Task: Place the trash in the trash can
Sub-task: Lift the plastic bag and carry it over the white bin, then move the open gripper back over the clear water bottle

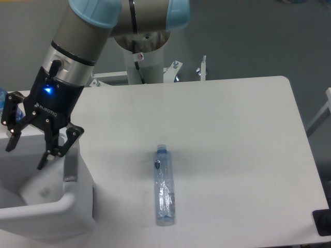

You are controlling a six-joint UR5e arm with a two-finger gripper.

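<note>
My gripper (25, 157) hangs open over the white trash can (77, 206) at the left edge of the table, with nothing between its fingers. A whitish crumpled wrapper (42, 188) lies inside the can just below the fingertips. The crushed clear bottle (164, 187) with a pale blue cap lies on the table to the right of the can, cap pointing away from me, well apart from the gripper.
A bottle with a blue label (2, 98) peeks out at the far left behind the arm. Metal brackets (201, 67) stand at the table's back edge. The robot's base column (145, 62) rises behind the table.
</note>
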